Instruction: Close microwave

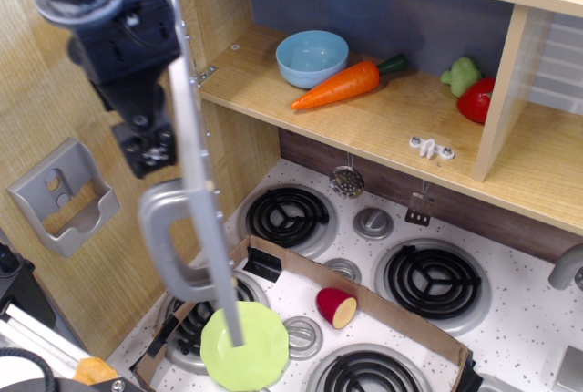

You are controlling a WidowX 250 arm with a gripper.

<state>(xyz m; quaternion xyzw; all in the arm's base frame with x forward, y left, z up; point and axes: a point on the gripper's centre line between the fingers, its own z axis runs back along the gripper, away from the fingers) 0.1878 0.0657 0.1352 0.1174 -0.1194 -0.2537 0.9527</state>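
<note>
Brightness: I read the scene as evenly and fairly brightly lit, colours clear throughout.
Light source: seems overhead and diffuse (I can't see any lamp).
Shadows: soft ones under the carrot [350, 83] and bowl [311, 56] on the shelf [383, 128]; the shelf's underside darkens the strip above the stovetop [510, 319].
Glare: mild sheen on the microwave door [196, 169] edge and its handle [168, 242].
Focus: I see the black gripper [146, 148] and arm slightly soft; the burners look sharp.
Edges: no obvious bending of straight lines.

Single high oblique close-up view
</note>
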